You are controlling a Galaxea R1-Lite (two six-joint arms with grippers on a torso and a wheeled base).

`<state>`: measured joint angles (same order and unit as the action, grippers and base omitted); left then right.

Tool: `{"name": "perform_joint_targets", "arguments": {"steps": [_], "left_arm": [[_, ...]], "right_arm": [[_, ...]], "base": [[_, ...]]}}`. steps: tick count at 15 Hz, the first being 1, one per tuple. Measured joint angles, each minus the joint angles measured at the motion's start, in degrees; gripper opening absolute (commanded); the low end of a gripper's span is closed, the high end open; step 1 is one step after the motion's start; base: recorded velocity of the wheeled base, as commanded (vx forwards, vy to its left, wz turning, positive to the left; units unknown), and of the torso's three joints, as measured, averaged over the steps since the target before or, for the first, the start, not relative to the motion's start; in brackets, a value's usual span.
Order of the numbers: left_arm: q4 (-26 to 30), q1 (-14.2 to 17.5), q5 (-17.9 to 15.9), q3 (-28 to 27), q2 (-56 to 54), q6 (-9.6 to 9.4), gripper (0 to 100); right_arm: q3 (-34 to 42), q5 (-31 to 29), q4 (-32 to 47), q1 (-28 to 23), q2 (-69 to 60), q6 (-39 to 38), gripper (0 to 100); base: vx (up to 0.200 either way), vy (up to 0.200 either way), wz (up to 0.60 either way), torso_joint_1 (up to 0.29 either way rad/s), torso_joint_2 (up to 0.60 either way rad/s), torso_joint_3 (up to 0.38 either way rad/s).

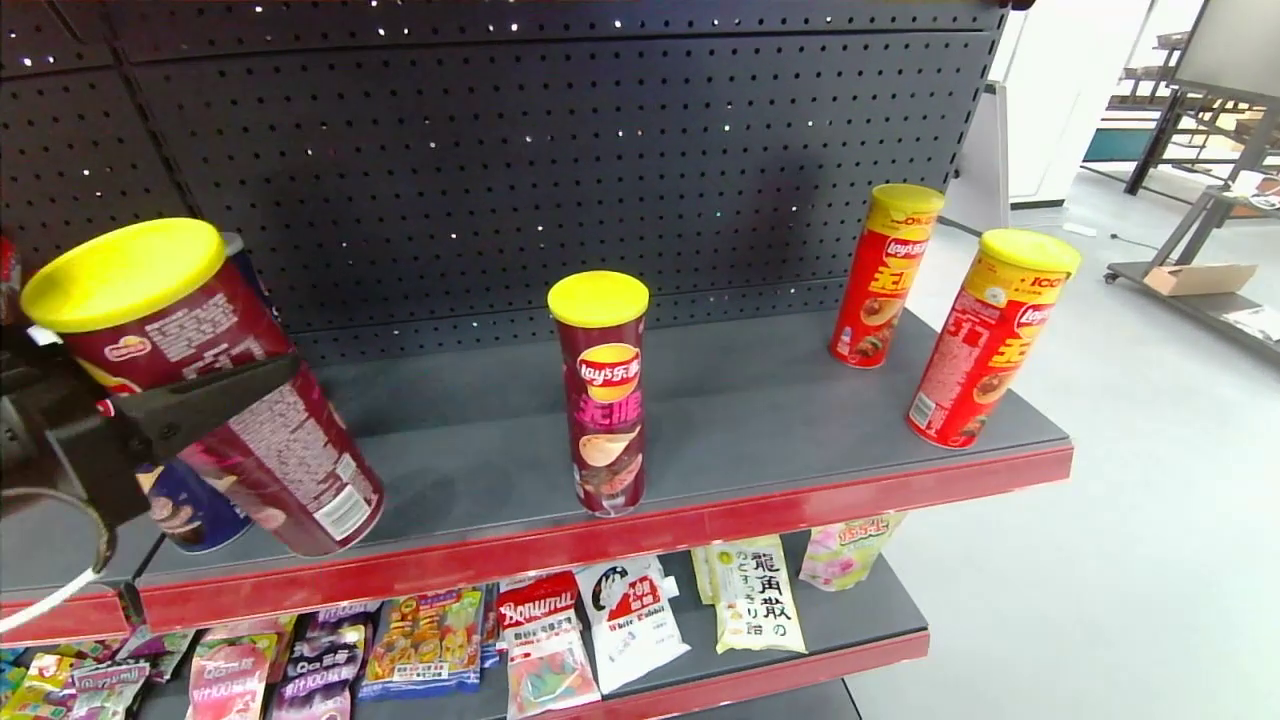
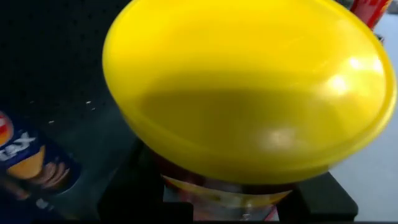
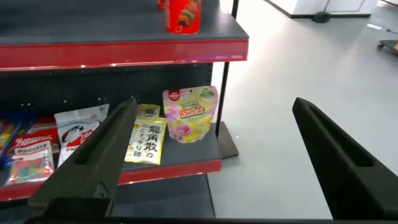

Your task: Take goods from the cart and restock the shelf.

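- The left pincer (image 1: 215, 400) is clamping the dark red can (image 1: 300, 450) around its middle, a black finger (image 1: 225, 390) crossing the printed side.
- The can is leaning at the left end of the upper shelf (image 1: 760, 420). Its top is tipping outward and its base is sitting low by the red front edge. I cannot tell whether it is touching the board.
- It is a smooth cardboard tube, and its glossy yellow lid (image 1: 125, 270) is catching the light in the left wrist view.
- A blue can (image 1: 190, 510) is standing just behind it.
- A second dark red can (image 1: 605, 400) is standing upright near the front edge, mid-shelf.
- Two red cans (image 1: 885, 275) (image 1: 985, 340) are standing towards the right end, one at the back, one near the front corner.
- The shelf is showing a flat grey board, and a dark panel with holes (image 1: 500, 150) is rising behind it.
- The lower shelf (image 1: 860, 600) is holding soft snack bags (image 1: 630, 620) standing upright in a row.
- The right pincer (image 3: 214, 106) is gaping wide, holding nothing, facing that lower shelf's right end, where a pale bag (image 3: 189, 112) is propped up.
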<state>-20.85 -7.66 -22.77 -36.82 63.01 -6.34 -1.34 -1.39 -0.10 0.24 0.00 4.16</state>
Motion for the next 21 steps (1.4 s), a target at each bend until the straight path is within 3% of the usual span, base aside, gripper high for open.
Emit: {"name": "perform_joint_targets", "arguments": {"steps": [2, 6, 10, 13, 15, 21], "left_arm": [[-3.67, -2.05, -0.13, -1.19, 4.44, 2.07, 0], [-13.34, -3.28, -0.76, -2.88, 11.93, 3.91, 0], [-13.47, -3.95, -1.43, -3.29, 14.80, 4.05, 0], [-13.49, -3.97, -1.19, -4.04, 15.62, 4.05, 0], [-13.49, -3.95, -1.23, -4.17, 16.14, 3.88, 0], [-13.62, -4.02, -1.32, -6.51, 19.32, 3.77, 0]], "right_arm": [[-0.09, 3.74, 0.10, 0.00, 0.00, 1.21, 100], [0.02, 2.34, -0.41, 0.00, -0.05, 2.44, 100], [0.11, -5.14, -0.74, 0.00, -0.05, -6.51, 100], [0.94, -2.38, -2.39, 0.00, -0.05, -6.07, 100], [1.13, 0.17, 0.63, 0.00, -0.05, -4.71, 100], [1.24, 0.60, 0.41, 0.00, -0.05, -4.40, 100]], "base": [[0.000, 0.000, 0.00, 0.000, 0.00, 0.000], [0.000, 0.000, 0.00, 0.000, 0.00, 0.000], [0.000, 0.000, 0.00, 0.000, 0.00, 0.000], [0.000, 0.000, 0.00, 0.000, 0.00, 0.000], [0.000, 0.000, 0.00, 0.000, 0.00, 0.000], [0.000, 0.000, 0.00, 0.000, 0.00, 0.000]]}}
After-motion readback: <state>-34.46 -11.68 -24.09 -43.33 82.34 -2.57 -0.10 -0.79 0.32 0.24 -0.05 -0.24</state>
